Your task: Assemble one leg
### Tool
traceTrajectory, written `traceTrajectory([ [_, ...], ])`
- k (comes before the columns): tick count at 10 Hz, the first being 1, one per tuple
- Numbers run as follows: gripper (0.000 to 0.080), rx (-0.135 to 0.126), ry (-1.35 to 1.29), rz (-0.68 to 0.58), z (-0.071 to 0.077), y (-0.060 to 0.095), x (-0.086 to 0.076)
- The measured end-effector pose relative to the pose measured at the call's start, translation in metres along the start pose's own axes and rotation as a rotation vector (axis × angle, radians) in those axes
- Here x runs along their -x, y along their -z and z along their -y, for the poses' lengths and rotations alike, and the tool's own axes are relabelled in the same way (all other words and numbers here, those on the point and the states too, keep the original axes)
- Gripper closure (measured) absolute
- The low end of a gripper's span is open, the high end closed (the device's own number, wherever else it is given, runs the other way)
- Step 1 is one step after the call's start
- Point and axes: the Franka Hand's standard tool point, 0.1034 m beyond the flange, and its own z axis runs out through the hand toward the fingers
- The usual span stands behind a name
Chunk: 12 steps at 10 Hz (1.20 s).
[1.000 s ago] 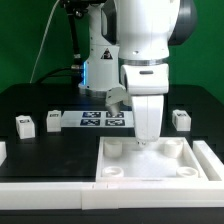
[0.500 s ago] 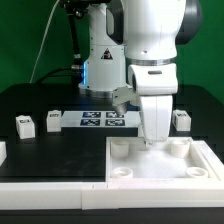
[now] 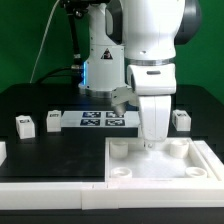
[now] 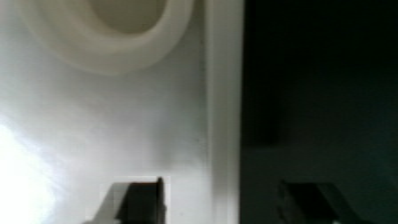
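Observation:
The large white tray-like part (image 3: pixel 197 152) with round corner sockets lies at the front right. My gripper (image 3: pixel 152 143) stands at its far rim. In the wrist view my gripper (image 4: pixel 222 205) straddles that rim (image 4: pixel 222 110): one finger (image 4: pixel 135 203) over the white floor, the other over the black table, with a gap on each side. A corner socket (image 4: pixel 134 30) shows there too. Three small white legs with tags lie on the table: two at the exterior view's left (image 3: pixel 25 125) (image 3: pixel 53 120) and one at its right (image 3: pixel 181 119). None is held.
The marker board (image 3: pixel 103 120) lies behind the gripper, in the middle of the black table. A long white barrier (image 3: pixel 50 172) runs along the front edge, against the tray's near side. The robot's base stands at the back.
The gripper and the tray-like part shifted together toward the exterior view's right between one second and half a second ago. Nothing has visibly moved since.

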Motion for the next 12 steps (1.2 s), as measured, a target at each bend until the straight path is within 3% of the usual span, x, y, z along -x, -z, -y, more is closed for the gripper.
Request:
traceTrajectory([
  [1,0.0298,0.0,0.0,0.0,0.0,0.0,0.0],
  [2,0.0298,0.0,-0.001,0.0,0.0,0.0,0.0],
  [3,0.0181,0.0,-0.001,0.0,0.0,0.0,0.001],
  [6,0.0151,0.001,-0.011,0.0,0.0,0.001,0.001],
  [7,0.0151,0.011,-0.051,0.002,0.002,0.008,0.002],
  [9,0.0151,0.025,-0.133,0.011,0.012,0.028,-0.003],
  [10,0.0151,0.021,-0.157,0.019,0.017,0.036,-0.003],
  [12,0.0151,0.029,-0.341,0.027,0.039,0.049,-0.007],
])
